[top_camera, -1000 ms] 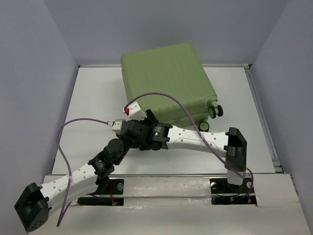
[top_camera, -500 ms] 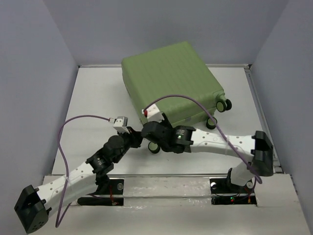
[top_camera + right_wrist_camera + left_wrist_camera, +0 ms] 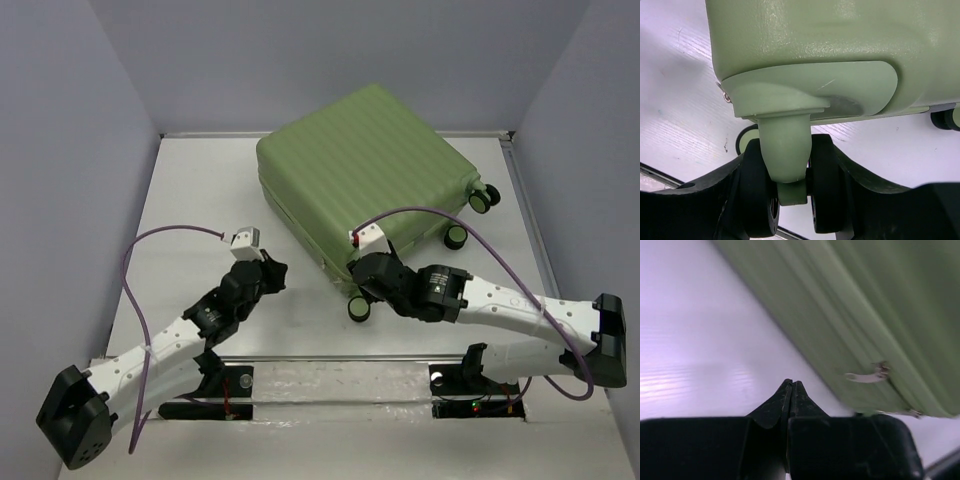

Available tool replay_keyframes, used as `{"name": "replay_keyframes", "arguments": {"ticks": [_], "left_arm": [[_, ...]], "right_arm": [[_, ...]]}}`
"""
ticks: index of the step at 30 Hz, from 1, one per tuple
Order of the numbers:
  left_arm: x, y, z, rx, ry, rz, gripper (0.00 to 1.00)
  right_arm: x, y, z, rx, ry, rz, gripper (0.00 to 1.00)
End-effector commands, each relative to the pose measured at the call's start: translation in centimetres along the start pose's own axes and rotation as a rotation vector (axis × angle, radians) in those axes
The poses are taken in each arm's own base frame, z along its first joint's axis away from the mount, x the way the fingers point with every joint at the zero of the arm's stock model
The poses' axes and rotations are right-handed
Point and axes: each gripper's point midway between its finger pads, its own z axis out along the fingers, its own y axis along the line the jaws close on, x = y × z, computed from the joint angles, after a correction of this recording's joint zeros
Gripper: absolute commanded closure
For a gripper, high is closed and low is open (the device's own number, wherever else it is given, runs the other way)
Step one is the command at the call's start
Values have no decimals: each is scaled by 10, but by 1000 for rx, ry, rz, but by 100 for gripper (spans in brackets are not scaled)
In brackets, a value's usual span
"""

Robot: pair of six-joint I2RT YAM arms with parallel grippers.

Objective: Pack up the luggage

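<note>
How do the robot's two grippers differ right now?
The left gripper is shut and empty; the right gripper is clamped around a caster wheel of the luggage. The left gripper hangs over bare table beside the luggage, apart from it; the right gripper sits at its near corner. Both have black fingers.

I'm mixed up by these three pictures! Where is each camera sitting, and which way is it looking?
Top camera: high above and behind the arms, looking down at the table and luggage; both arms show, with the left gripper and right gripper.
Left wrist camera: on the left arm, low over the table, looking past its shut fingers at the luggage's side.
Right wrist camera: on the right arm, looking at a caster wheel clamped between its fingers.
Shared: all three show the green luggage.
</note>
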Motion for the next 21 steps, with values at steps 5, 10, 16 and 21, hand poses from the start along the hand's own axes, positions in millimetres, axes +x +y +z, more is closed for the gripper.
{"name": "replay_keyframes", "arguments": {"ticks": [5,10,16,21], "left_arm": [[28,-126,-52,677,51,153,86],[52,-132,-54,737,128,163,44],[52,-140,-42,707,121,213,31],[39,-140,-16,588,67,226,31]], "right_arm": [[-27,18,-1,-98,-102,51,93],[-30,20,1,-94,-115,52,93],[-30,24,3,-112,-118,59,93],[-31,30,3,-142,-126,59,93]]}}
